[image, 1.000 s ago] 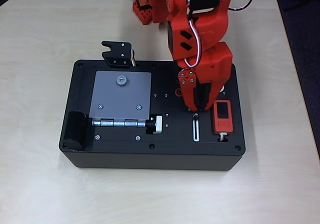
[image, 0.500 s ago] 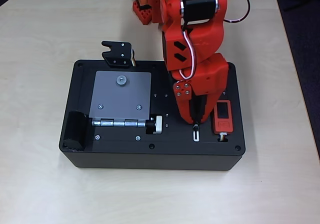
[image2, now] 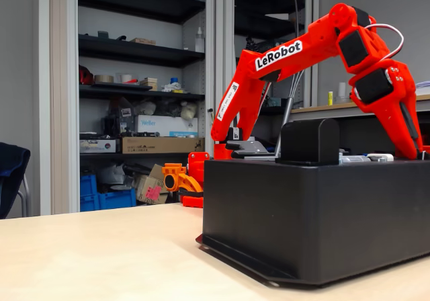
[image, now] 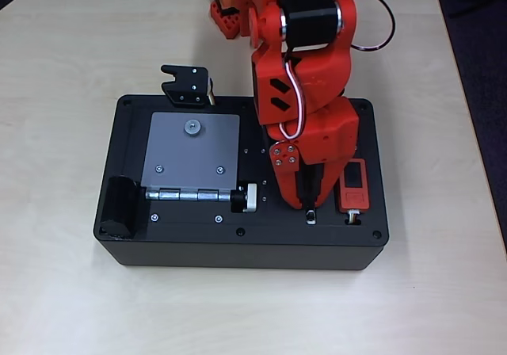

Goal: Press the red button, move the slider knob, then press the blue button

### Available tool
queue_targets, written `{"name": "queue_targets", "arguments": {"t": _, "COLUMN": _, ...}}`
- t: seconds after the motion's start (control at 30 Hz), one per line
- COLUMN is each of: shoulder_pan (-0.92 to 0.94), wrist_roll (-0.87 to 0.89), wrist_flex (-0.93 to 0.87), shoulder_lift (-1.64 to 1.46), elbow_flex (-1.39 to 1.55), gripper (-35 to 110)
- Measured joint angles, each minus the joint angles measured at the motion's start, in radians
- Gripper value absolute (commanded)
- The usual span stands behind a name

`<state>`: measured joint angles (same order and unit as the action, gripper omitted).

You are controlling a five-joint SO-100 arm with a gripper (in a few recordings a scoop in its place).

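— So why does the orange arm (image: 305, 93) fold down so steeply over the black task box (image: 198, 248)?

— Probably because the slider track (image: 310, 217) is a narrow slot, so the gripper (image: 308, 206) comes at it tip-first from above; in the overhead view its fingers look drawn narrow, nearly together, with nothing visibly between them.

— And the slider knob?

— It cannot be made out: the fingertips cover the slot, leaving just the white-rimmed near end of the track showing under them. By judgement the knob sits right at the tips.

— And the buttons?

— Hidden beneath the arm in the overhead view. The orange-red device with the dark screen (image: 352, 185) lies just right of the fingers, and the silver-and-black cylindrical knob (image: 248, 197) well to their left.

— And the side camera?

— There the gripper (image2: 418, 154) dips behind the box's top edge, so the contact stays unseen.
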<state>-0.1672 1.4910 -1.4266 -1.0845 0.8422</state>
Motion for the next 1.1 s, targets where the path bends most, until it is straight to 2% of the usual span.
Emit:
{"name": "queue_targets", "arguments": {"t": 0.3, "shoulder_pan": 0.000, "wrist_roll": 0.000, "wrist_flex": -0.071, "shoulder_lift": 0.072, "elbow_flex": -0.129, "gripper": 0}}
{"name": "queue_targets", "arguments": {"t": 0.43, "shoulder_pan": 0.000, "wrist_roll": 0.005, "wrist_flex": -0.140, "shoulder_lift": 0.127, "elbow_flex": -0.236, "gripper": 0}}
{"name": "queue_targets", "arguments": {"t": 0.6, "shoulder_pan": 0.011, "wrist_roll": 0.091, "wrist_flex": -0.268, "shoulder_lift": 0.149, "elbow_flex": -0.319, "gripper": 3}}
{"name": "queue_targets", "arguments": {"t": 0.8, "shoulder_pan": -0.023, "wrist_roll": 0.141, "wrist_flex": -0.282, "shoulder_lift": 0.028, "elbow_flex": -0.146, "gripper": 16}}
{"name": "queue_targets", "arguments": {"t": 1.1, "shoulder_pan": -0.077, "wrist_roll": 0.140, "wrist_flex": -0.210, "shoulder_lift": -0.132, "elbow_flex": 0.012, "gripper": 48}}
